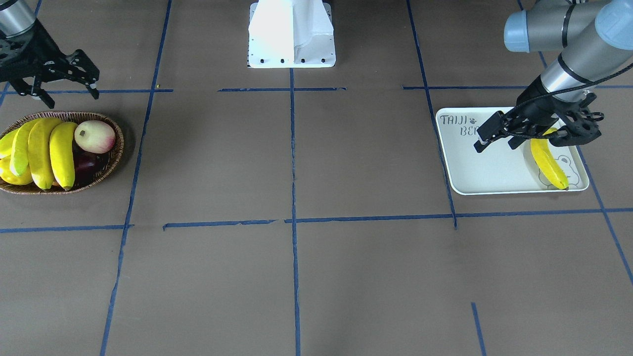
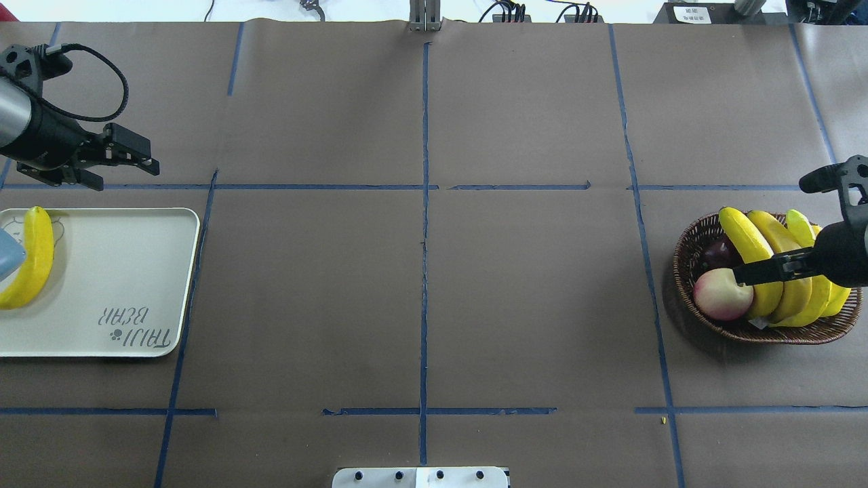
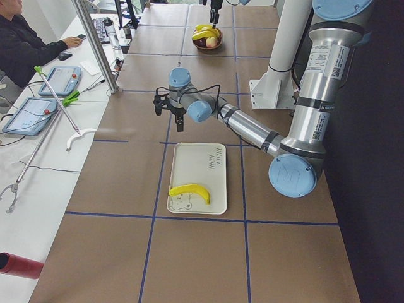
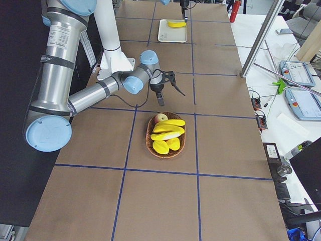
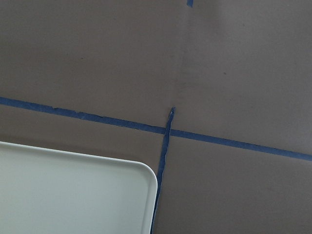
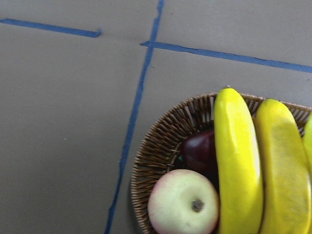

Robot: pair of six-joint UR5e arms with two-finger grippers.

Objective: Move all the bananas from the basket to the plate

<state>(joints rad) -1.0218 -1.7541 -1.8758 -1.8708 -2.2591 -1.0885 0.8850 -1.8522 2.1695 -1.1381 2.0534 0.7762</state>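
Three yellow bananas [image 1: 62, 153] lie side by side in the brown wicker basket [image 1: 116, 153] at the table's right end, and also show in the overhead view [image 2: 749, 247] and the right wrist view [image 6: 236, 161]. One banana [image 1: 546, 163] lies on the white "TAIJI BEAR" tray [image 1: 474, 168], over the bear drawing. My left gripper [image 1: 494, 143] is open and empty, high above the tray, clear of that banana. My right gripper [image 1: 67, 96] is open and empty, raised above the basket's robot-side edge [image 2: 739, 274].
A pink-yellow apple [image 1: 95, 136] and a dark purple fruit [image 1: 84, 165] share the basket with other yellow fruit at its outer end [image 1: 12, 178]. The white robot base [image 1: 292, 34] stands at the table's middle. An operator sits beside the table [image 3: 25, 44].
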